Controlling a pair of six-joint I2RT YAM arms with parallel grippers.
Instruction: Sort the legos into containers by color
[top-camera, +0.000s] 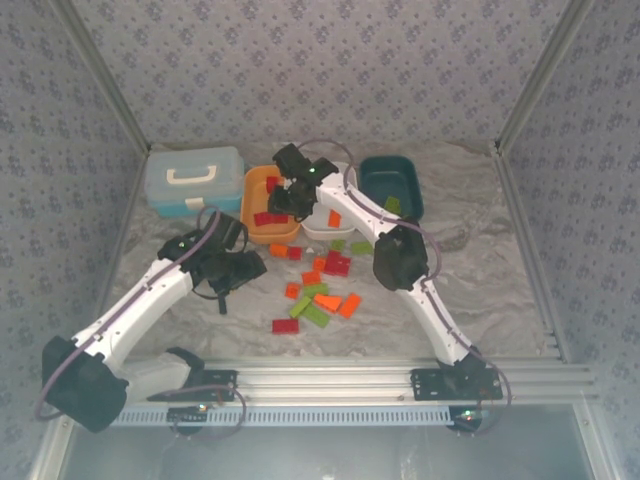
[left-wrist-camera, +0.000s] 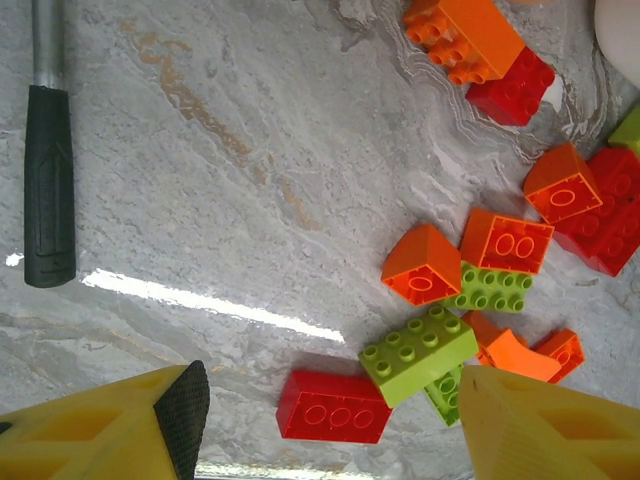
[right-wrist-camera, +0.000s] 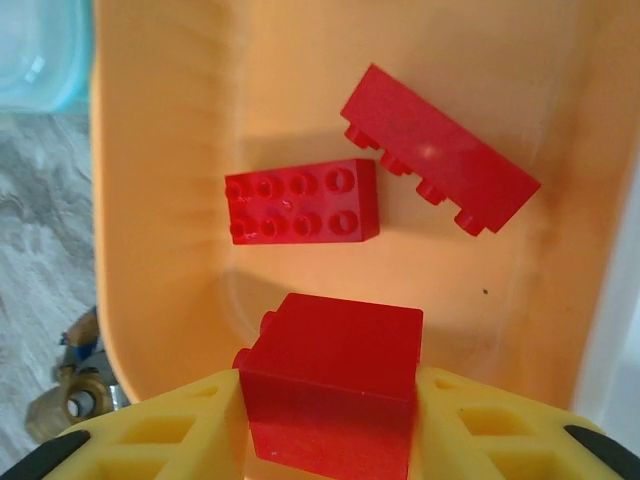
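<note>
Fingers (left-wrist-camera: 90, 435) of the left gripper (left-wrist-camera: 330, 405) and right gripper (right-wrist-camera: 330, 420) are yellow plastic with hollow triangular pockets, one tipped by a black textured pad (left-wrist-camera: 185, 410). Behind them, the left arm (top-camera: 150, 295) and right arm (top-camera: 440, 312) are white tubes with bulky black joints (top-camera: 398, 258) and looping grey cables (top-camera: 213, 216).

Top view is bright and evenly lit from above, a bit soft and washed out, with only faint shadows on the table (top-camera: 480, 290). Left wrist view is sharp mid-frame, with a white glare streak across the glossy tabletop at lower left; the left gripper fingers (left-wrist-camera: 90, 430) at the bottom edge are soft. Right wrist view is warm, and the orange tray (right-wrist-camera: 160, 120) looks pale and slightly overexposed. Soft shadows sit under the lying red bricks (right-wrist-camera: 300, 200). The near red brick (right-wrist-camera: 335, 385), close to the lens, is blurred.
</note>
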